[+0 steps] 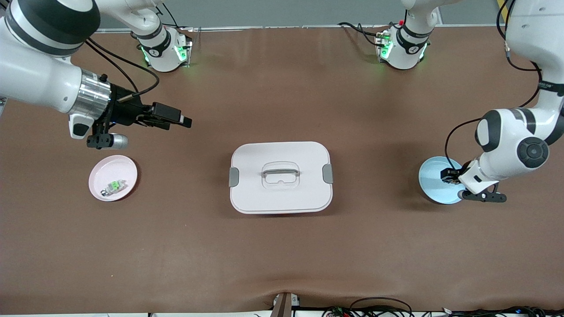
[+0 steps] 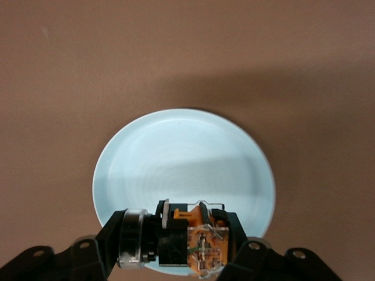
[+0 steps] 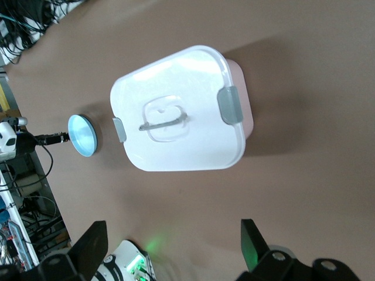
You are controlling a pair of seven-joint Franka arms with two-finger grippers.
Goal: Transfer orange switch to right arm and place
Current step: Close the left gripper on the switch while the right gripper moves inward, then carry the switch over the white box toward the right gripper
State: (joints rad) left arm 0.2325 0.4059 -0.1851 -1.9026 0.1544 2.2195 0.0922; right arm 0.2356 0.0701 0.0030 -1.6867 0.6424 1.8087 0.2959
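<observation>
The orange switch (image 2: 202, 243), a small black block with an orange face and a silver end, sits between the fingers of my left gripper (image 2: 181, 237). The gripper is shut on it, low over the light blue plate (image 2: 181, 158). In the front view the left gripper (image 1: 449, 175) is over that plate (image 1: 434, 187) at the left arm's end of the table. My right gripper (image 1: 185, 120) is open and empty, held tilted downward high in the air above the table near the pink plate (image 1: 99, 174). Its fingers (image 3: 96, 237) stand wide apart.
A white lidded container (image 1: 280, 193) with grey clips and a clear handle stands mid-table and shows in the right wrist view (image 3: 193, 146). The pink plate holds a small green-and-white part (image 1: 113, 186) with a silver end. Both arm bases stand along the table's back edge.
</observation>
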